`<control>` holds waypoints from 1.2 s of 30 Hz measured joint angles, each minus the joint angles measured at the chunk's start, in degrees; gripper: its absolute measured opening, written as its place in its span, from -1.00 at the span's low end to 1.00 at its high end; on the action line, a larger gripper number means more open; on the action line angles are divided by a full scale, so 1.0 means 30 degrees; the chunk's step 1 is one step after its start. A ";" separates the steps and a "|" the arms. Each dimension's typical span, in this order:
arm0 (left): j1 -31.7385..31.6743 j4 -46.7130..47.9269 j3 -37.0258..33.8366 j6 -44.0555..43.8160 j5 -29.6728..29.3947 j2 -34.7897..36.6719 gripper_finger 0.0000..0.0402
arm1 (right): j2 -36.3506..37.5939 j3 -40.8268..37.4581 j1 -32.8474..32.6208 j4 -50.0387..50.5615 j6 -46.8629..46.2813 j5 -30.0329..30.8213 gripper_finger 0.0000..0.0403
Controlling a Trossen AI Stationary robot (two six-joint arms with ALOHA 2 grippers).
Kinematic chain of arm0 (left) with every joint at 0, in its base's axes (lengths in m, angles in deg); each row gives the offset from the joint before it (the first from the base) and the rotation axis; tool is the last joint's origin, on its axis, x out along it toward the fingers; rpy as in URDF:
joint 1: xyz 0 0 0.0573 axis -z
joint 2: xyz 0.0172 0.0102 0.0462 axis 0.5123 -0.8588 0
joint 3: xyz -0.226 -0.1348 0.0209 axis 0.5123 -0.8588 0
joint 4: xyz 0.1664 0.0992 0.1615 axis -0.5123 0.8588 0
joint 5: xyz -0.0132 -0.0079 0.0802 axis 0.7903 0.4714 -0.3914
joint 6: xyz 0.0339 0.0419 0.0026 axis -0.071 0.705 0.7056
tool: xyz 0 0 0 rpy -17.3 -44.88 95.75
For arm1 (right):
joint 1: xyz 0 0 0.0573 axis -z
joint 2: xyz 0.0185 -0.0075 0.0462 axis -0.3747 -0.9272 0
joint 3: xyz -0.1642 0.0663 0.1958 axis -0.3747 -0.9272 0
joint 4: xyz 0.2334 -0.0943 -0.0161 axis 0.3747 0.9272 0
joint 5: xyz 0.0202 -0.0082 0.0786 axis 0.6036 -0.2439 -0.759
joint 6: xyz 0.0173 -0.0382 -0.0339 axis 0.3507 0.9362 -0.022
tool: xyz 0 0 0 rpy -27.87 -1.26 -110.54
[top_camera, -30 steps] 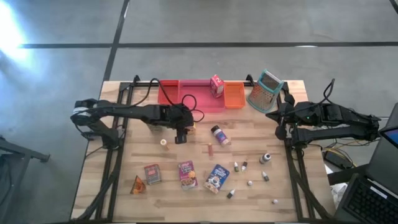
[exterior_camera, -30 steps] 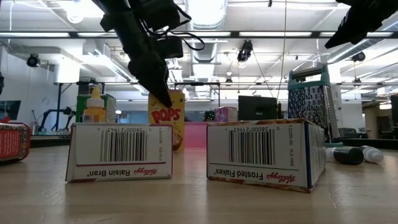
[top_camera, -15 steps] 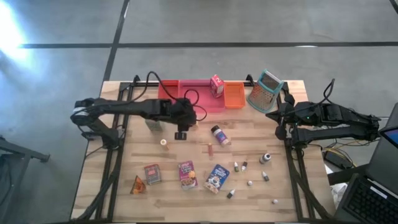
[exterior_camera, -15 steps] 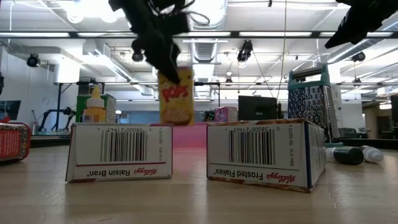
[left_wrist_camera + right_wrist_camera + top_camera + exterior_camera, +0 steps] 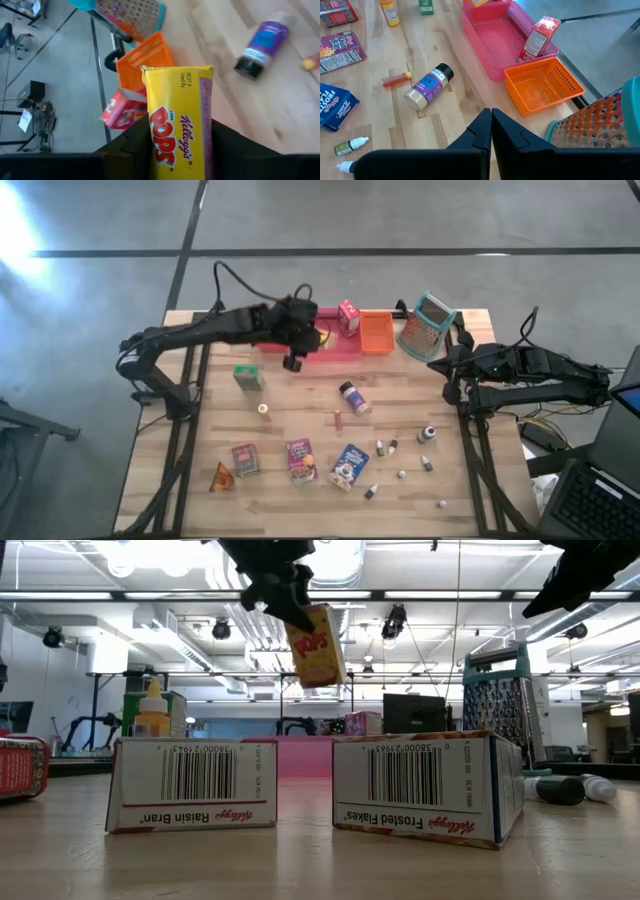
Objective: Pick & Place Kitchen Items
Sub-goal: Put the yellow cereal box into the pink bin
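Your left gripper [image 5: 285,602] has lifted the yellow Pops box [image 5: 317,631] off the surface and carried it toward the pink bin [image 5: 335,340], clamped and tilted. Placement looks close. Your right gripper [image 5: 491,131] waits closed at the surface's right edge.

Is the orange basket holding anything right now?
No: in the right wrist view the orange basket is bare inside, and the small red carton stands in the neighbouring pink tray.
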 joint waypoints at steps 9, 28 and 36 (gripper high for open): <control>-0.3128 -0.0018 0.0625 0.2567 0.2932 -0.1364 -0.25 | 0.0000 0.0000 0.0000 0.0001 0.0000 0.0004 -0.96; -0.4721 -0.1193 0.2033 0.5746 0.3393 -0.7224 -0.25 | 0.0000 0.0000 0.0000 0.0001 -0.0014 0.0003 -0.96; -0.4721 -0.1237 0.2767 0.5996 0.3386 -0.8236 -0.25 | 0.0000 0.0000 0.0000 -0.0006 -0.0001 0.0000 -0.96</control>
